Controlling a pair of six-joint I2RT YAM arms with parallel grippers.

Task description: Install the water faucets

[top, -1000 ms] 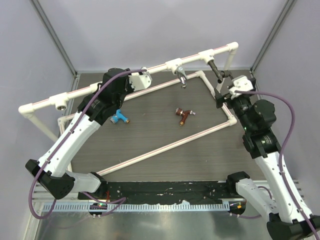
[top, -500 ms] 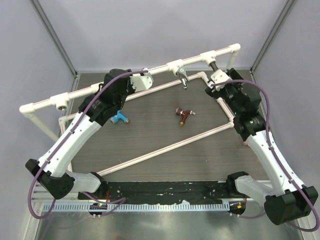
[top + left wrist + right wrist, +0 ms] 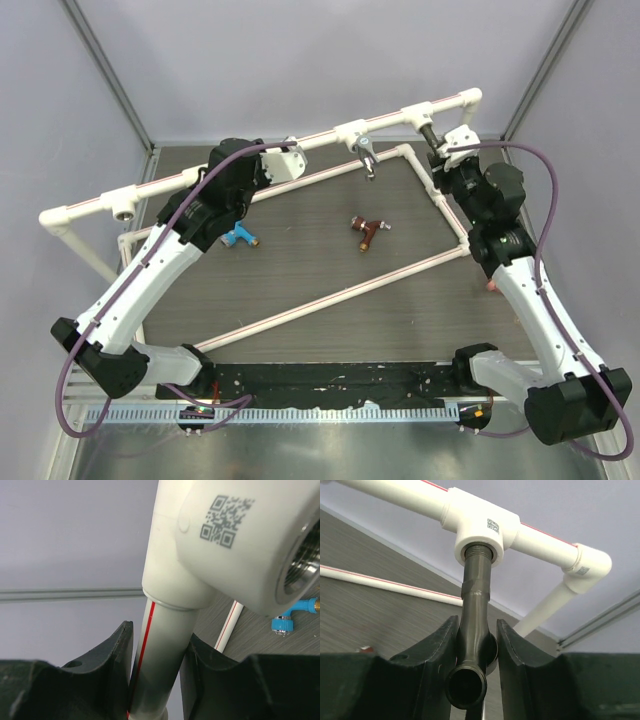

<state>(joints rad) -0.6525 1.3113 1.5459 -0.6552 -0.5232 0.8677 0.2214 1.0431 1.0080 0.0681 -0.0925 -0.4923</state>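
A dark faucet [image 3: 476,605] hangs with its threaded end in a white tee socket [image 3: 480,530] at the right end of the raised pipe rail, and my right gripper [image 3: 476,645] is shut on its body. From above, the dark faucet [image 3: 428,133] shows just ahead of the right gripper [image 3: 438,152]. A chrome faucet [image 3: 366,155] sits in the middle tee. On the table lie a red-brown faucet [image 3: 367,231] and a blue faucet [image 3: 238,236]. My left gripper [image 3: 157,670] is shut on the white pipe [image 3: 162,640] below an empty tee socket [image 3: 235,545].
The raised white pipe rail [image 3: 200,176] runs from far left to far right, above a flat pipe frame [image 3: 330,290] lying on the dark table. Another empty tee [image 3: 122,205] sits at the rail's left end. Grey walls close in behind and at both sides.
My right gripper has moved down and back from the frame's right corner to the dark faucet and has shut on it. The left arm has not moved.
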